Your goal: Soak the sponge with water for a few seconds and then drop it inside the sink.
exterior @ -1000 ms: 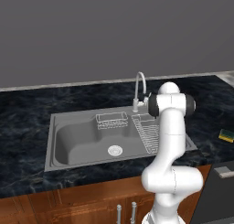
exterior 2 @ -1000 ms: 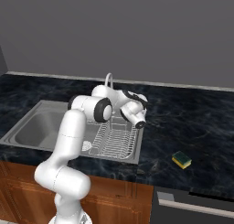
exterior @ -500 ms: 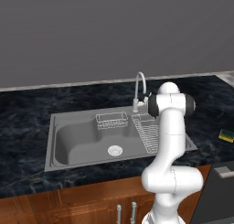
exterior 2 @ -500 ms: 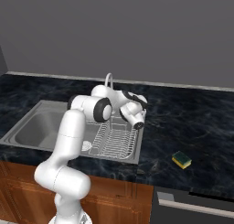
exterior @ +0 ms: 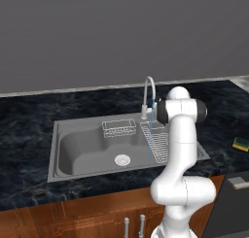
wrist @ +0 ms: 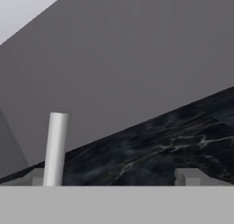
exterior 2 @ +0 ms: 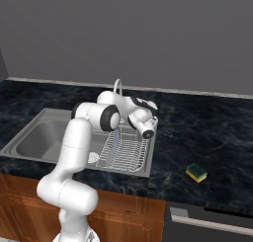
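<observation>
One sponge (exterior 2: 196,173), yellow with green top, lies flat on the dark counter (exterior 2: 207,132) well to the right of the sink (exterior: 73,152), untouched, so the pickup looks not yet started. One thin blue water (exterior: 150,135) stream runs from the single curved faucet (exterior: 149,93) down into the basin's right part beside the dish rack (exterior 2: 123,152), probably turned on ready for soaking. The gripper (exterior 2: 150,128) hangs in the air over the rack's right edge near the faucet, jaws spread wide and holding nothing, likely parked there after working the tap. In the hand view it aims nearly level across the counter at the grey wall, with a pale upright post (wrist: 55,147) at left, probably the faucet, can't be sure. Counts: one sponge, one stream, one sink with one round drain (exterior: 122,159), one small wire basket (exterior: 118,127) on the back wall of the basin, one dish rack, one arm. Next move is probably a swing right and down to the sponge
</observation>
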Tool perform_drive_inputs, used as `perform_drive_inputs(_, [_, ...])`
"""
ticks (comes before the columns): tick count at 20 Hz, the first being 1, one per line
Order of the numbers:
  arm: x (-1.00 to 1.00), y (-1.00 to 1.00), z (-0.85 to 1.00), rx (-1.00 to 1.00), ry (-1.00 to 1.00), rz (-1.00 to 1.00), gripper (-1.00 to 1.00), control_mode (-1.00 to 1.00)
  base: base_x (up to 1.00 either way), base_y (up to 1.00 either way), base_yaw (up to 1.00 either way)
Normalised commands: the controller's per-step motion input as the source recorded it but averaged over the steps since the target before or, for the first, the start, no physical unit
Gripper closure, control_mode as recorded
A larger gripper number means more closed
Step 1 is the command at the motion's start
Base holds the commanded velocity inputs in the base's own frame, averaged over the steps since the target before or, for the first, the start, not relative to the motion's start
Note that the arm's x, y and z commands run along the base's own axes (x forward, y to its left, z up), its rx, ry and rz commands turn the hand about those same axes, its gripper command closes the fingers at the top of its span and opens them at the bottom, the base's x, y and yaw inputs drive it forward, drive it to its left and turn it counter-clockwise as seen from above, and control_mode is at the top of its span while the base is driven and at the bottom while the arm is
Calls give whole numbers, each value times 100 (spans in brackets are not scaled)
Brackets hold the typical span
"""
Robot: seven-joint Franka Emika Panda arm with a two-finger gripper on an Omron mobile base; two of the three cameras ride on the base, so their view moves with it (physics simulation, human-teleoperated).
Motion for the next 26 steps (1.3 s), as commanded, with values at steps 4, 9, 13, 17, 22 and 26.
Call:
perform_drive_inputs(4, [1,-32,-26,1,7,-5,-100,-100,0,0,0])
perform_drive_inputs(9, [0,-24,-10,1,4,-3,-100,-100,0,0,0])
perform_drive_inputs(13, [-3,-17,0,6,0,0,-100,-100,0,0,0])
perform_drive_inputs(17, [-13,-20,0,9,0,0,-100,-100,0,0,0])
perform_drive_inputs(22, [-18,-16,9,9,0,0,-100,-100,0,0,0])
perform_drive_inputs(26, [-29,-3,26,6,0,0,-100,-100,0,0,0])
